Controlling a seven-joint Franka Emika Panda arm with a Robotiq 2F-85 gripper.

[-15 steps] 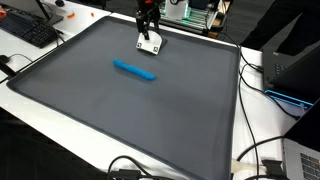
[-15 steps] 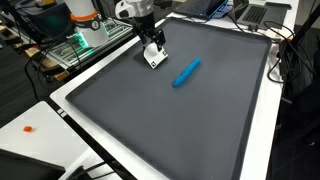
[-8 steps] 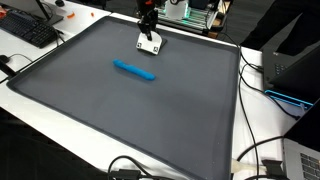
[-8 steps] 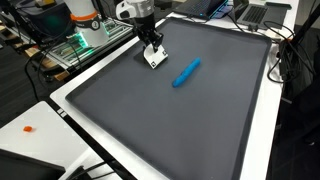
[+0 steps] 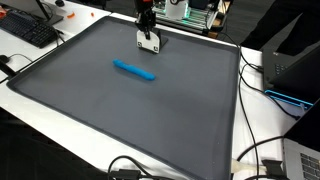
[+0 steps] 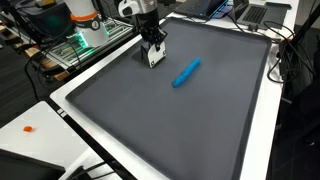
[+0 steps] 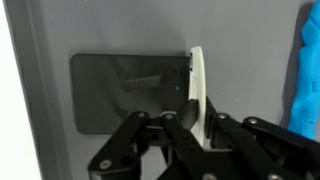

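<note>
My gripper (image 5: 146, 31) (image 6: 151, 44) stands at the far edge of a dark grey mat (image 5: 130, 115) (image 6: 180, 120), shut on a thin white flat piece (image 5: 150, 42) (image 6: 155, 57). In the wrist view the gripper (image 7: 192, 125) pinches the white piece (image 7: 197, 80) edge-on, and the piece stands upright between the fingers. A darker rectangular patch (image 7: 120, 95) lies on the mat beside it. A long blue marker-like object (image 5: 134, 69) (image 6: 186, 72) (image 7: 308, 80) lies flat on the mat, apart from the gripper.
The mat sits on a white table (image 5: 60, 125) (image 6: 40, 140). A keyboard (image 5: 28, 30) lies off one corner, with cables (image 5: 262, 150) and a laptop (image 5: 300, 160) at another side. A small orange item (image 6: 30, 128) rests on the white border. Equipment crowds behind the arm.
The jaws have gone from open to shut on the white piece. The piece, leaning back before, now stands upright in the grip. The blue object has not moved.
</note>
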